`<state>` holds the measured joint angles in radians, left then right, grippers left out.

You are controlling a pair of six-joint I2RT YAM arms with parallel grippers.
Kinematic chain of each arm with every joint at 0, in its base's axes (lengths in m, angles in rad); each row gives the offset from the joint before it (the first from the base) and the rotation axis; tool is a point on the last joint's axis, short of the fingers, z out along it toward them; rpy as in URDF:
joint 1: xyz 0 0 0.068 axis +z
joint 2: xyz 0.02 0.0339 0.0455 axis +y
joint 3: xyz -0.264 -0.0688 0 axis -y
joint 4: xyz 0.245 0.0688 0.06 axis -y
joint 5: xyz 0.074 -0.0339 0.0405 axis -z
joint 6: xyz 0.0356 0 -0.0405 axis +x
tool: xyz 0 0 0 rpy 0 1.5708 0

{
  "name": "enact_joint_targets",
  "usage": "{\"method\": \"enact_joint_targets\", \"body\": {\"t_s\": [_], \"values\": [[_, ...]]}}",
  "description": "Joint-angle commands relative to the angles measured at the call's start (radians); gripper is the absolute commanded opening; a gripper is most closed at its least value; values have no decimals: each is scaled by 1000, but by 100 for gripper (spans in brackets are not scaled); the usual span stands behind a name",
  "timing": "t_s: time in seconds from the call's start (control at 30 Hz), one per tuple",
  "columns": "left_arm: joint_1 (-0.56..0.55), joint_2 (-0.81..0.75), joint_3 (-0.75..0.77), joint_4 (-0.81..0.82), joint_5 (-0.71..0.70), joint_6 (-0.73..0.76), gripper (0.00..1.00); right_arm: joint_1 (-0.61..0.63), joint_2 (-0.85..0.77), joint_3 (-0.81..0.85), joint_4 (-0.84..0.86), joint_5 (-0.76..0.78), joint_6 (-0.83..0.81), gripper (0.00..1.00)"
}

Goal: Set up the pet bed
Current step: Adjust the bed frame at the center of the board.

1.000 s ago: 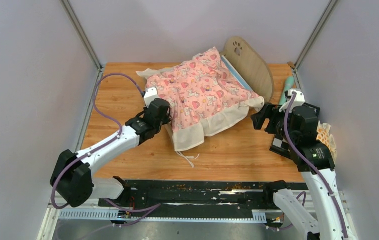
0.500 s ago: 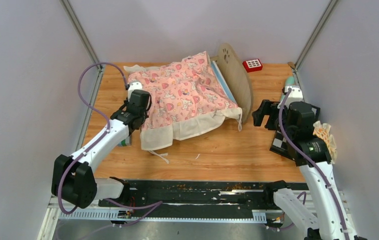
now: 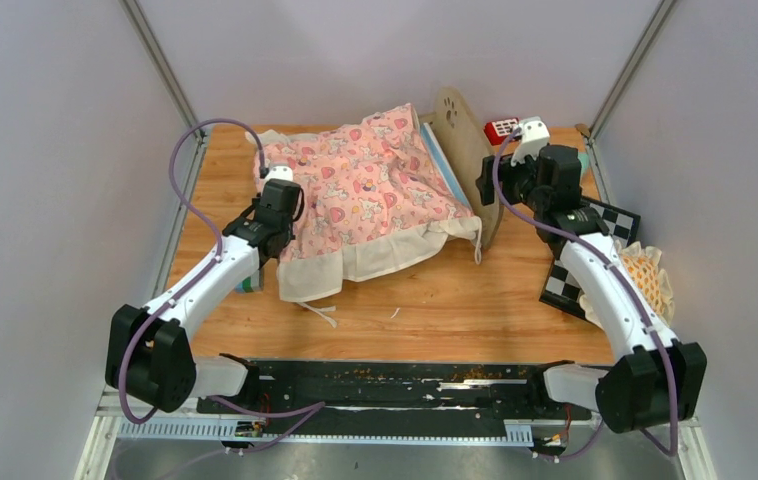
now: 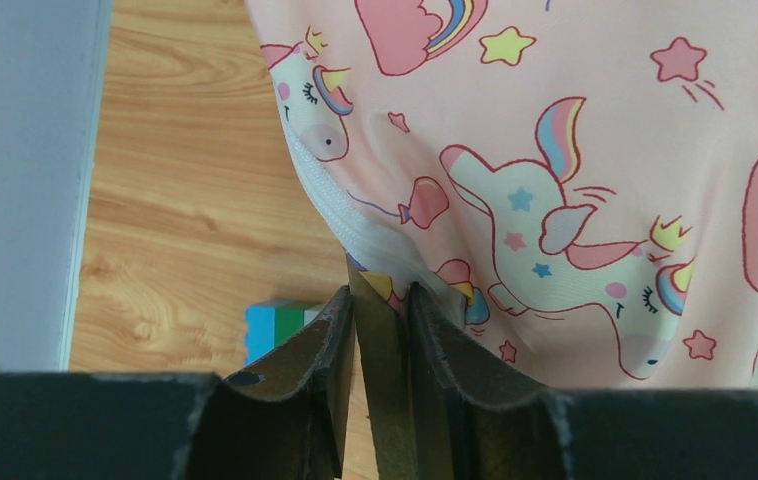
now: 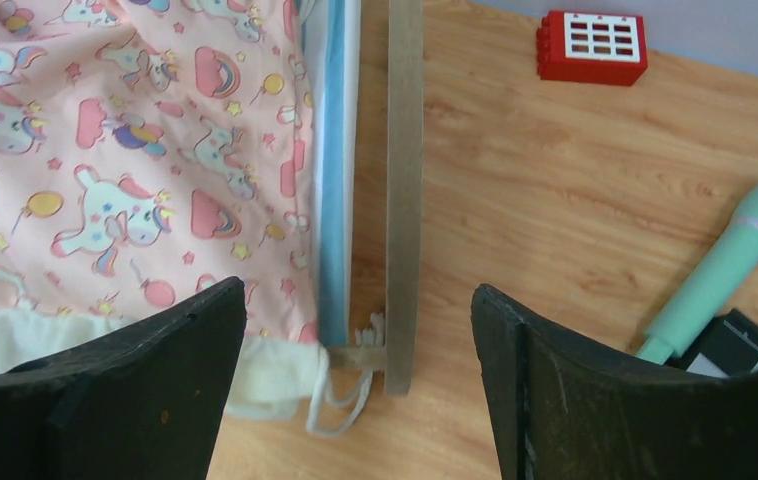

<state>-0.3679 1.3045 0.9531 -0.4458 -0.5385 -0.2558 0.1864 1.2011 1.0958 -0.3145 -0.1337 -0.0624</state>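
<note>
Your left end effector [image 4: 380, 330] is clamped shut on the left side of the bed [image 3: 375, 190]. A thin brown strip is pinched between the fingers [image 4: 335, 350], and the quilt [image 4: 575, 180] drapes right over the grip. A small blue-and-green block [image 4: 275, 325] lies on the worktop [image 3: 435, 300] just beside that arm.

The bed stands toward the far side of the worktop, a little left of centre. Its headboard [image 5: 404, 190] is at the right end, upright, and you see it edge-on from above. The quilt covers the top, and its cream ruffle hangs over the near side down to the wood. A blue-white sliver of mattress [image 5: 335, 170] shows between quilt and headboard.

Your right end effector [image 5: 355, 295] is spread wide and holds nothing. It hangs close to the headboard, near its top edge. In the wrist view, the headboard and the mattress edge fall between the two fingers. I cannot tell whether either finger touches the wood.

A red block [image 5: 593, 47] sits behind the headboard, and a teal handle [image 5: 725, 260] lies to the right. A frilled pillow [image 3: 650, 280] rests at the right edge.
</note>
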Motion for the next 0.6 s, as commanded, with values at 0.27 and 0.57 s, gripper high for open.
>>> {"method": "enact_joint_targets", "body": {"t_s": [0.27, 0.57], "values": [[15, 29, 32, -39, 23, 87, 34, -5, 254, 133, 151, 52, -88, 38], [15, 54, 50, -14, 121, 131, 40, -5, 56, -44, 217, 273, -32, 3]]}}
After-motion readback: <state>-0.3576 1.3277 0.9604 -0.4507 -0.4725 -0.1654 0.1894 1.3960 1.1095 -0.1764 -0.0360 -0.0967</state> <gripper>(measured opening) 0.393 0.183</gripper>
